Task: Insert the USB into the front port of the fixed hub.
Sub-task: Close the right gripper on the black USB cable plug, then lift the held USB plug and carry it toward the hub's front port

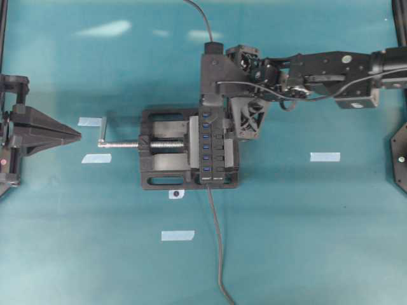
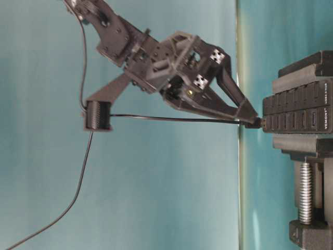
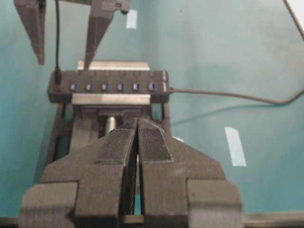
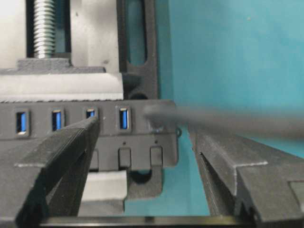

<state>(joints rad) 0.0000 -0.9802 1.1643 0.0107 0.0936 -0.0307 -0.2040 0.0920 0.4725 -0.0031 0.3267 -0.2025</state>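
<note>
Straddling: right gripper (image 4: 142,156) jaws apart | USB (image 3: 57,76) between, seated in fixed hub (image 3: 109,86)

Matte black arms (image 1: 331,67) with ribbed, wedge-shaped end effector fingers (image 3: 154,142), thin dark cabling, possibly silver screws.

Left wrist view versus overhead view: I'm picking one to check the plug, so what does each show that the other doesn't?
Only the left wrist view shows the USB standing in the end port of the fixed hub, between the right tool's open fingers. Only the overhead view shows the vise's screw handle. Both show the hub clamped in the vise.
</note>
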